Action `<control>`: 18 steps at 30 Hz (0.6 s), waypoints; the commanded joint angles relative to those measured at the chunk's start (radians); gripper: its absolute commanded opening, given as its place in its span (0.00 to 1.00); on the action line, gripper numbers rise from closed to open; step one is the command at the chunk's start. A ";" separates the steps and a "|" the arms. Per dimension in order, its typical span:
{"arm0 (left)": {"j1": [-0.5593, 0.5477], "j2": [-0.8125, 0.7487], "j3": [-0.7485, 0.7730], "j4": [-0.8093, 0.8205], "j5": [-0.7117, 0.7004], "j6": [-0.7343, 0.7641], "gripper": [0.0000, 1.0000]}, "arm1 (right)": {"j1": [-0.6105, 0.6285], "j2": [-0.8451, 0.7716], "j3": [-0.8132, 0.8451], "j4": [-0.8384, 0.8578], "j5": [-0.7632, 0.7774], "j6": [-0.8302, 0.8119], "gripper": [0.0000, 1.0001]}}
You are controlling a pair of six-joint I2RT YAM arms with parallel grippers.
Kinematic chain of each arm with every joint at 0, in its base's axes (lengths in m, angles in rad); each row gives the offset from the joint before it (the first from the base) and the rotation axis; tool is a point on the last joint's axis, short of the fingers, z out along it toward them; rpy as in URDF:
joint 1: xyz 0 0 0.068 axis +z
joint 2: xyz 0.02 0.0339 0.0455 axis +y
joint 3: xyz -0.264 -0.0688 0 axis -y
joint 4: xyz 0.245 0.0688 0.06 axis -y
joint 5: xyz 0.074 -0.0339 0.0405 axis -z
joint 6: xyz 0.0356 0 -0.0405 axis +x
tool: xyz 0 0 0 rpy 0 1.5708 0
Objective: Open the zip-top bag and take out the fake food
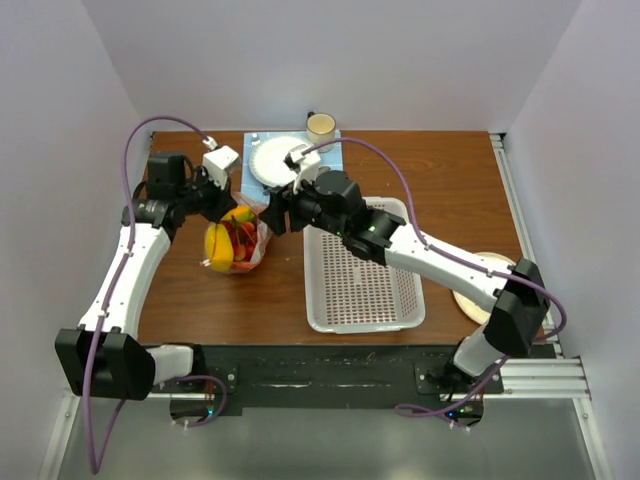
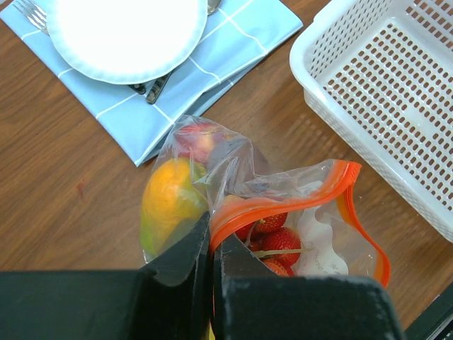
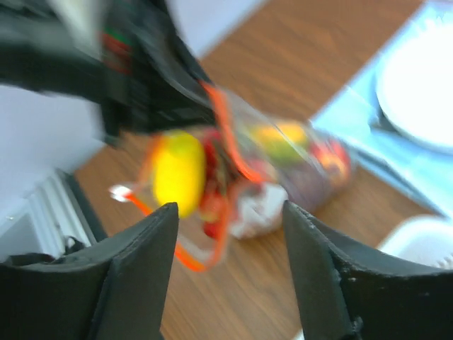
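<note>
A: Left claw (image 2: 210,234), what did it have?
B: Clamped tight on one lip of the zip-top bag (image 2: 283,191), right on the orange zip strip (image 2: 272,207). My guess is it was anchoring that lip so the other side could be pulled away.

A: Right claw (image 3: 228,212)?
B: Spread wide with nothing between the fingers. It faced the bag mouth from the basket side (that view was blurry, so I couldn't say whether it touched plastic). Probably lined up for the far lip or for a reach inside.

A: Where was the bag?
B: On the desk (image 1: 450,190), left of the white basket (image 1: 360,270) and just in front of the blue cloth (image 2: 233,35) holding the white plate (image 2: 127,28). The zip edge was lifted towards the left claw and the belly rested on the wood.

A: Open?
B: The strip curved into a loop in the left wrist view, so I judged the mouth at least partly parted.

A: Fake food (image 1: 232,243)?
B: All inside, none out yet. A yellow-orange fruit (image 2: 170,202) pressed against the plastic, and the strawberries (image 2: 279,237) sat near the mouth. There was a reddish piece deeper in, but I couldn't identify it.

A: Risk?
B: The film was thin and crinkly. If only one lip was held, the bag could drag along instead of emptying.
</note>
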 commanded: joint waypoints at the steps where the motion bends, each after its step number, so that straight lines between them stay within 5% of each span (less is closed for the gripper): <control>1: 0.001 0.003 0.011 0.030 0.040 0.002 0.07 | 0.050 0.012 0.055 0.111 -0.115 0.016 0.50; 4: 0.001 0.012 0.016 0.027 0.049 -0.002 0.07 | 0.090 0.071 0.081 0.122 -0.130 0.021 0.50; 11: -0.001 0.016 0.019 0.022 0.063 -0.003 0.07 | 0.096 0.191 0.105 0.150 -0.130 0.047 0.67; 15: -0.001 0.016 0.022 0.017 0.066 0.005 0.07 | 0.096 0.231 0.116 0.102 -0.008 -0.007 0.83; 18: -0.001 0.015 0.024 0.004 0.071 0.017 0.07 | 0.096 0.231 0.085 0.082 0.098 -0.027 0.85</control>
